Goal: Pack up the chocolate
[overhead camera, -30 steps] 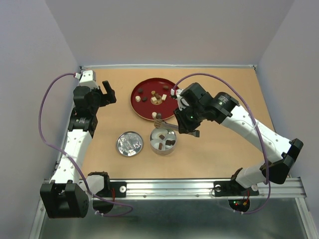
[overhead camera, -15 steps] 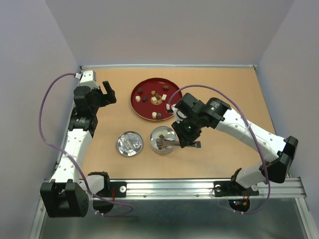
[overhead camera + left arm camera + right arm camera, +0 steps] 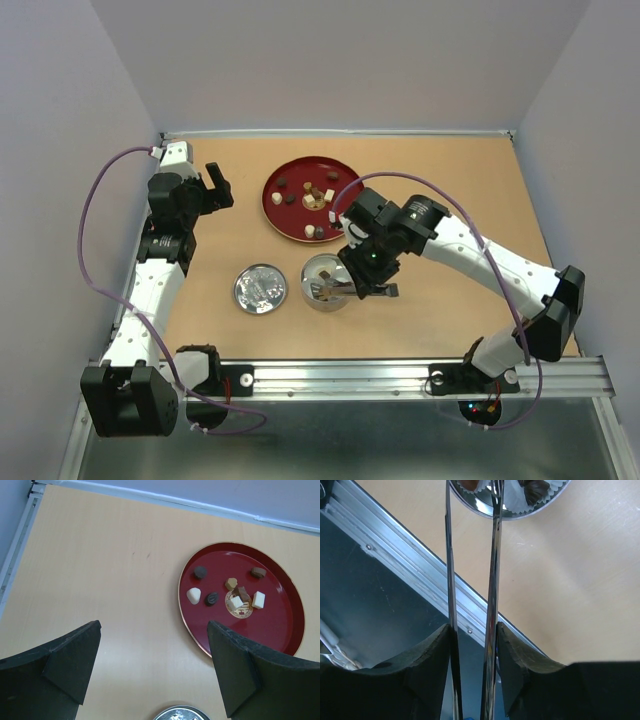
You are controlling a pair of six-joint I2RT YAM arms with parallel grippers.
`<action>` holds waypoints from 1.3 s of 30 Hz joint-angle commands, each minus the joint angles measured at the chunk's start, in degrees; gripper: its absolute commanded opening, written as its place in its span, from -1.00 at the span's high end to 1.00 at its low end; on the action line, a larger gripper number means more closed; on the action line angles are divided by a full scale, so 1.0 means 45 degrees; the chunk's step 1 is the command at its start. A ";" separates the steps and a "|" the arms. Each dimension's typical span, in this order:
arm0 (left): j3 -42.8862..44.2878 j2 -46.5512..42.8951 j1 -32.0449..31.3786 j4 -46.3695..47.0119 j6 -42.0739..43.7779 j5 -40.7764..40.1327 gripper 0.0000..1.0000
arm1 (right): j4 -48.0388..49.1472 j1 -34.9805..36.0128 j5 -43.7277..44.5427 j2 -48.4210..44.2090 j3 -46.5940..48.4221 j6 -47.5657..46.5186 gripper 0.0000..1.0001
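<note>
Several chocolate pieces (image 3: 308,199), brown and cream, lie on a red plate (image 3: 285,212); they also show in the left wrist view (image 3: 238,596). A round tin (image 3: 306,285) with white paper cups holds a few chocolates (image 3: 535,490). My right gripper (image 3: 365,275) is shut on long metal tongs (image 3: 495,570), whose tips reach over the tin (image 3: 485,507). The tips run out of the right wrist view, so whether they hold a piece is hidden. My left gripper (image 3: 152,630) is open and empty, left of the plate (image 3: 270,630).
The tin's silver lid (image 3: 260,289) lies left of the tin and shows at the bottom of the left wrist view (image 3: 181,714). The metal rail (image 3: 420,575) runs along the table's near edge. Walls close in the table on three sides.
My right gripper carried the tongs from the plate's near edge toward me, and their tips now sit over the tin. The left arm has not moved.
</note>
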 commanded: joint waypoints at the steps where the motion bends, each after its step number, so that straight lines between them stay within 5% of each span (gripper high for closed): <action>1: 0.0092 0.0010 0.0041 0.0305 0.0090 0.0022 -0.97 | 0.0348 0.0132 0.0150 0.0099 0.0778 -0.0194 0.08; 22: 0.0092 0.0010 0.0041 0.0305 0.0090 0.0002 -0.97 | 0.0093 0.0132 0.3429 0.0353 0.3181 -0.0155 0.16; 39: 0.0111 -0.0009 0.0041 0.0344 0.0051 0.0236 -0.97 | 0.5249 -0.0024 0.7865 0.2851 0.2926 -0.1364 0.16</action>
